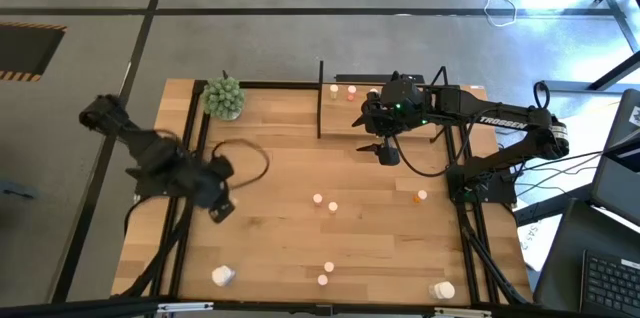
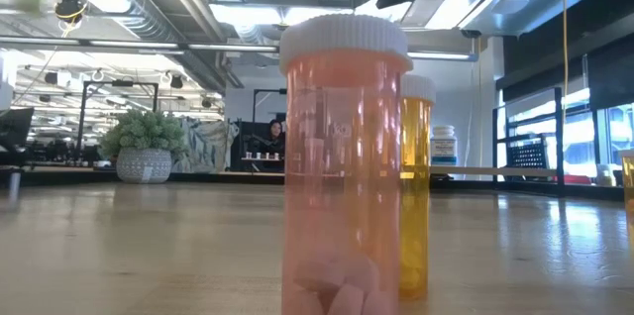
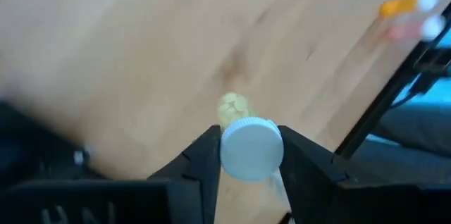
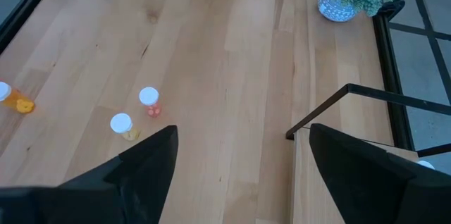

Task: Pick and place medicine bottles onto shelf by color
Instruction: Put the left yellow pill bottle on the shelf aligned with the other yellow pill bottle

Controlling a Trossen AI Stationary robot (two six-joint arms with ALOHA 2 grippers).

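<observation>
- At 6 o'clock, nearest the table's (image 1: 280, 168) front edge, stand a pinkish-red bottle (image 2: 345, 157) and, just behind it, an orange bottle (image 2: 416, 186). Both are upright with white caps.
- Two larger white bottles (image 1: 222, 276) sit near the front corners, at 7 and 5 o'clock.
- At 8 to 9 o'clock, the left gripper (image 1: 220, 208) has its fingers clamped on the white cap of a yellowish bottle (image 3: 251, 150). By my judgement the bottle hangs clear of the wood.
- The step in hand looks like carrying this bottle to the shelf. Keep the clamp firm on the cap and the bottle upright. Travel high enough to pass over the pair of small bottles (image 1: 325, 202) near the centre.
- At 3 o'clock a lone orange bottle (image 1: 418, 196) waits, off the likely path.
- At 1 o'clock the right gripper (image 1: 388, 154) hovers by the shelf's front edge, fingers wide apart and holding nothing. The left arm should approach from the 12 o'clock side so the arms do not meet.
- The shelf (image 1: 340, 118) lies at 12 to 1 o'clock, with three small bottles (image 1: 335, 89) along its far edge. Set the yellowish one down apart from any other colour, and let go only once it rests on the board.
- The plant (image 1: 224, 97) sits at 11 o'clock, out of the way.
</observation>
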